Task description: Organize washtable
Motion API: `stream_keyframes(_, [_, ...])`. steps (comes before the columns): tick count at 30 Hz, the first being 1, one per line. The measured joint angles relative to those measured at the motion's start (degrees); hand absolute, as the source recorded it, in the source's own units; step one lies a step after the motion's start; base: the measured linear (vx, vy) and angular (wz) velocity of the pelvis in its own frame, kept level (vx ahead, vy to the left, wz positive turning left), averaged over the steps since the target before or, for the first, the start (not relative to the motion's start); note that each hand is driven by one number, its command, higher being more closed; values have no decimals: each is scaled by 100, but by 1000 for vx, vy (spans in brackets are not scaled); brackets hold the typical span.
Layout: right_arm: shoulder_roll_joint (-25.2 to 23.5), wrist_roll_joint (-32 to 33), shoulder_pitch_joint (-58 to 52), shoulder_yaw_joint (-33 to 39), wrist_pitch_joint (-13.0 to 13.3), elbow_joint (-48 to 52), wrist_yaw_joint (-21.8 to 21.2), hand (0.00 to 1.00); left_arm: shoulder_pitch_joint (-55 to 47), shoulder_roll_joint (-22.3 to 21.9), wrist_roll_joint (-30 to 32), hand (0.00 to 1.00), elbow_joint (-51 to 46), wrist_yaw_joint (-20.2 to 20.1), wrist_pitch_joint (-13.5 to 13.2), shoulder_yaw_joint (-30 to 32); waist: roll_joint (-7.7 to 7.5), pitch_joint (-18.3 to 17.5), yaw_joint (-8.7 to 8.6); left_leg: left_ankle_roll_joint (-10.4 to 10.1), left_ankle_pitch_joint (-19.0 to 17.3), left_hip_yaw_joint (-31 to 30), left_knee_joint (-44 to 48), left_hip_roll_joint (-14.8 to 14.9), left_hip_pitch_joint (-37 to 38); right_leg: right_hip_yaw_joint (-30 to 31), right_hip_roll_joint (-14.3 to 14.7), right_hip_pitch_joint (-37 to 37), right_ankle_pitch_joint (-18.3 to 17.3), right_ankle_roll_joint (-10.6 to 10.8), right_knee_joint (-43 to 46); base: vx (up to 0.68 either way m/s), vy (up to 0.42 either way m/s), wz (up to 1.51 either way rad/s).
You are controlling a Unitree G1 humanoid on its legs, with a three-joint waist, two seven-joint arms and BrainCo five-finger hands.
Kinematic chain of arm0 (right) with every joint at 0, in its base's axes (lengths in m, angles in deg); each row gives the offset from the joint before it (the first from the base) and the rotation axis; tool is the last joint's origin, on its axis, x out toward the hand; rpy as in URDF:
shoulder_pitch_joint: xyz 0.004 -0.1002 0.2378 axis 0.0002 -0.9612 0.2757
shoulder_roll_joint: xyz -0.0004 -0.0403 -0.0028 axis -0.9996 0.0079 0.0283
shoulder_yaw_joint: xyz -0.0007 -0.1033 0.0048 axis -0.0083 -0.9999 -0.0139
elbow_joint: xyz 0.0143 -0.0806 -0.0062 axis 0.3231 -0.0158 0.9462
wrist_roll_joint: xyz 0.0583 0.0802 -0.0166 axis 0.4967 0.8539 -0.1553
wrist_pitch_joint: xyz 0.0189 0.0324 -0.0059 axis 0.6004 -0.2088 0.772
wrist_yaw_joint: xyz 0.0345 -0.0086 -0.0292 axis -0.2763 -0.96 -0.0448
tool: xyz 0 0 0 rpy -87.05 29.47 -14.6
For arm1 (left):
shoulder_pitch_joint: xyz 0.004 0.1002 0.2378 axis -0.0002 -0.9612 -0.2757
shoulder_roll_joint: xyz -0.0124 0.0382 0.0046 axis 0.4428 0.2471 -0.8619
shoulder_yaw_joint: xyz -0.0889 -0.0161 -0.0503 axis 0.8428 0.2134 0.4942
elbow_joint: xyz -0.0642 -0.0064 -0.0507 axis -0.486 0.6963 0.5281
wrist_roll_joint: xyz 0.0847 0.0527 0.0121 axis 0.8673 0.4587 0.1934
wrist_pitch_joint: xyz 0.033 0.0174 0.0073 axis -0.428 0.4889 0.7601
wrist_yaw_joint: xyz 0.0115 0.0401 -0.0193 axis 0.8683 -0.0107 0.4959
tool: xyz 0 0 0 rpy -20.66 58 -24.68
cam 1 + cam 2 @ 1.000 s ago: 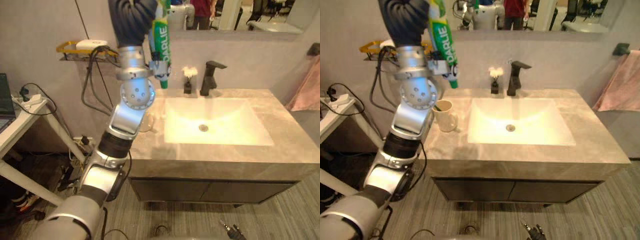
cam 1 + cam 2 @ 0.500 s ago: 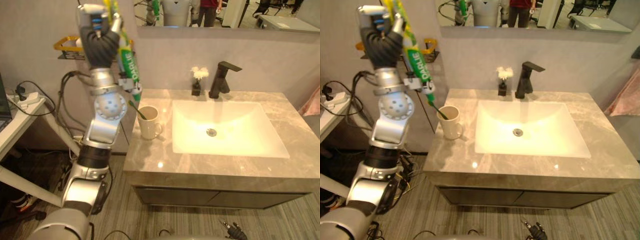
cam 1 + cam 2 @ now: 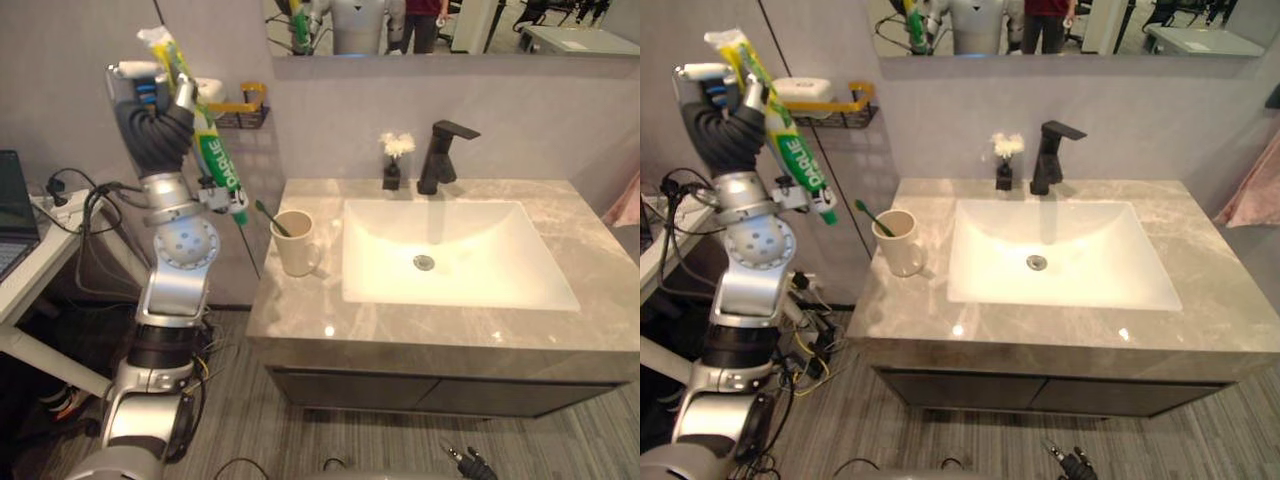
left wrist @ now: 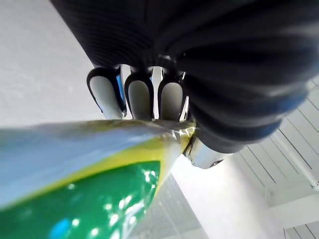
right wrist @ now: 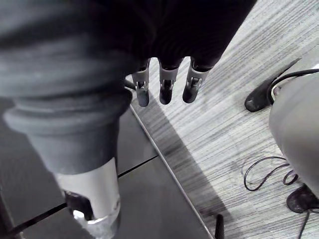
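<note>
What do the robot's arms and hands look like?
The left arm is shiny silver-grey tubes joined by a round joint dotted with small holes. The left hand and right hand wear dark ribbed covers and have silver fingers with dark tips.

Bright, even indoor light from overhead. Sink [image 3: 455, 250] basin glares, but its edges and the drain stay clearly visible. Faucet [image 3: 440, 155] behind the sink throws a faint shadow down the basin's back wall. Small hot glints on the glossy tabletop [image 3: 300, 310] in front of the sink and at its left front corner. Soft patchy shadows on the wall [image 3: 890, 150] left of the sink. Cabinet [image 3: 440, 390] below the sink sits in shade.

Left wrist view: left hand [image 4: 139, 94] is dark against a bright white background, with speckled glare on the toothpaste tube [image 4: 99, 199].

Right wrist view: dim; right hand [image 5: 169, 84] is in shadow, and a broad dark shadow band crosses the lit floor [image 5: 239, 74].
</note>
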Motion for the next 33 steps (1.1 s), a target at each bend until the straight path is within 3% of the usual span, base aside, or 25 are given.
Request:
stream_keyframes(3, [4,13,15,-1,1,-57,0,0,-71,1,1,100,-5,0,0,3,14,9,14,-1,1,-41,-127,-11,21,58,8,-41,-12,-20,-71,-110,28,-11])
stream_keyframes(6, [4,43,24,-64,5,-98,-17,0,-71,1,46,100,-56,0,0,1,19,31,8,-23,-17,-140,-526,-91,98,58,-11,-84,-188,-232,-224,-122,13,-4])
stream_keyframes(8, [-25,47,33,-122,3,-121,-57,0,-73,2,136,100,-86,-1,1,1,-106,172,-4,-126,-24,-174,-561,-230,72,65,-190,-78,-556,-68,-248,-208,-7,10])
stream_keyframes(10, [26,46,-14,-103,-1,-189,-74,0,-101,-42,202,100,-126,-34,8,-1,-11,244,-24,-188,-28,-260,-565,-244,58,23,-162,-147,-594,-16,-157,-270,-14,16])
stream_keyframes(16, [12,55,-96,-94,-1,-230,-75,0,-90,-40,228,100,-651,-103,-136,-8,-64,214,-6,-227,123,-320,-564,-251,-31,42,-144,-155,-490,-31,-252,-92,21,5])
stream_keyframes(23, [-139,107,-97,-164,0,-230,-89,0,-90,-36,230,100,-647,-106,-98,-8,-345,183,-22,-211,179,-315,-563,-271,-134,61,-161,-165,-264,62,-443,-15,17,1])
stream_keyframes(33, [-157,108,-88,-166,1,-230,-92,0,-87,-37,231,100,-647,-109,-98,-25,-338,182,-45,-196,190,-323,-563,-245,-124,60,-132,-161,-259,66,-433,0,0,0])
